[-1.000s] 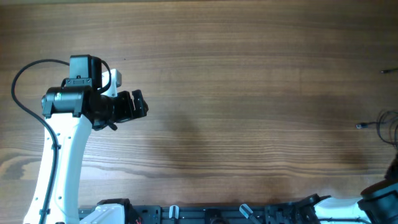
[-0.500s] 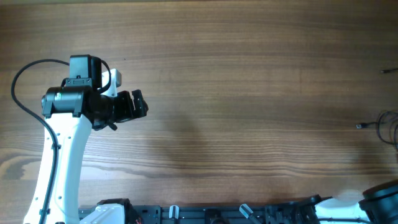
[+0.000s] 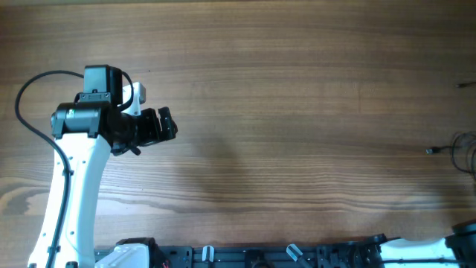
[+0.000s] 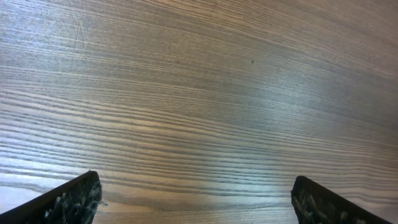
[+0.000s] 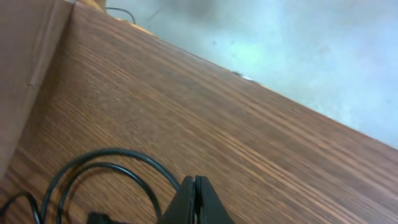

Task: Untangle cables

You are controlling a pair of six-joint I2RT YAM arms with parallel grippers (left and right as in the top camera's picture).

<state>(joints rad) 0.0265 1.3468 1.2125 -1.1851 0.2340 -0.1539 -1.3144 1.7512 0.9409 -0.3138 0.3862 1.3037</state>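
Since a second ago the right arm (image 3: 465, 246) has drawn back toward the desk's near right corner, with its white forearm and dark joints still showing in the overhead view. The cables (image 3: 464, 149) show about the same loops as before. Cables: thin dark loops lying on the desk (image 3: 297, 89) at its right edge, about mid-depth, partly cut off by the frame. One small silvery plug end (image 3: 430, 151) points toward the desk's centre. Right wrist view: two loops of the cables (image 5: 106, 163) curve across the wood, and the outer loop runs up to the left side of the right gripper (image 5: 194, 182). Its fingers (image 5: 186, 202) are pressed together tip to tip with nothing seen between them; contact with the wire cannot be told. Beyond the desk's edge, grey floor (image 5: 280, 37). Left arm (image 3: 71, 193) unchanged, standing near the left edge, well apart from the cables. Left gripper (image 3: 165, 125) points toward the desk's centre. In its wrist view the left gripper (image 4: 196, 202) is spread wide, with only bare wood grain between the tips.
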